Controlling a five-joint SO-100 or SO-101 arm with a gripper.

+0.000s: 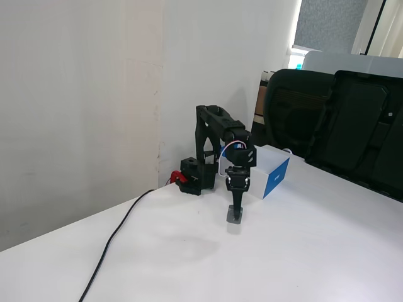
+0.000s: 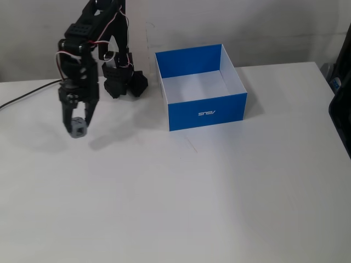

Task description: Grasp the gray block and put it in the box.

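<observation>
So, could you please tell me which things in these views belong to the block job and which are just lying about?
Part of the job:
- gray block, between the fingertips of the gripper
- box, open and empty, to the right in this fixed view

Just lying about:
- black cable across the table
- black office chairs behind the table

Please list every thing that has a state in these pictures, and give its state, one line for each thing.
block: held between the end effector fingers, at or just above the table; contact unclear.
end effector: pointing down, shut on the block.
box: open on top, upright, nothing seen inside.
cable: lying loose on the table.
</observation>
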